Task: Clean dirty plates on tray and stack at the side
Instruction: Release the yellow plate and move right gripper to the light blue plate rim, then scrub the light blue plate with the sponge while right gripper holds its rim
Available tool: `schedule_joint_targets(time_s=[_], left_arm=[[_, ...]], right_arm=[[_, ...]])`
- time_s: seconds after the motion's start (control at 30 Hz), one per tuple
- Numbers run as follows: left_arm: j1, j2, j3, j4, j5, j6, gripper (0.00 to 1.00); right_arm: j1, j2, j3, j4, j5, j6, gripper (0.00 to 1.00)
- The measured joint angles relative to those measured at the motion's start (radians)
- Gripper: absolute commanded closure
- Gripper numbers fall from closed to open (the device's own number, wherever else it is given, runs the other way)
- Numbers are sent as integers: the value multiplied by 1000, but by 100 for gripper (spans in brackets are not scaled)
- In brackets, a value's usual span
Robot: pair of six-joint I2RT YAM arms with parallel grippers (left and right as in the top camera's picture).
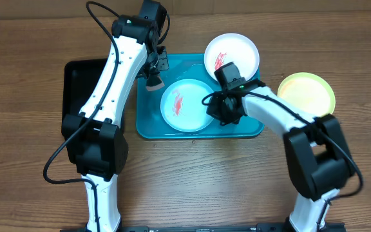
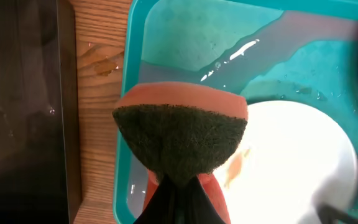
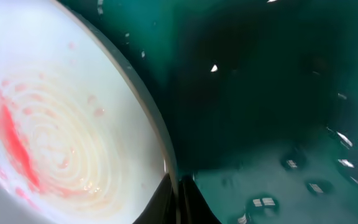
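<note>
- Overhead: the tray (image 1: 148, 125) is seen mid-tabletop (image 1: 31, 193), with a black tray (image 1: 76, 84) just to its left.
- The pale mint plate (image 1: 187, 105), smeared with red, is lying inside the tray. The white plate (image 1: 232, 57), also smeared, is perched over the tray's far right corner. The yellow-green plate (image 1: 306, 93) is set on the tabletop to the right, apart from the tray.
- A sponge (image 1: 153, 84) is held by the left jaws over the tray's far left part, just beside the pale mint plate. The right jaws are placed at that plate's right rim.
- Left wrist: the left jaws are clenched on the sponge (image 2: 179, 137), which is orange with a dark green scouring face. The pale mint plate (image 2: 297, 168) is seen just to its right, and water is pooled on the tray (image 2: 185, 37).
- Right wrist: the right jaws are drawn tight, and the rim of the pale mint plate (image 3: 61, 137) is pinched between them. A red streak is shown on the plate, and droplets on the tray (image 3: 278, 93).
</note>
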Motion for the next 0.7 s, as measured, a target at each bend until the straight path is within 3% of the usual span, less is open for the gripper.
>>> schedule_joint_targets(time_s=[0.13, 0.47, 0.7], left_arm=[[0, 0, -6, 1, 28, 51, 96], [-4, 64, -18, 16, 219, 367, 96], [-11, 224, -33, 34, 180, 355, 96]], right_arm=[[-1, 12, 0, 58, -24, -5, 96], [-1, 21, 3, 79, -60, -36, 96], [-1, 21, 3, 80, -63, -47, 96]])
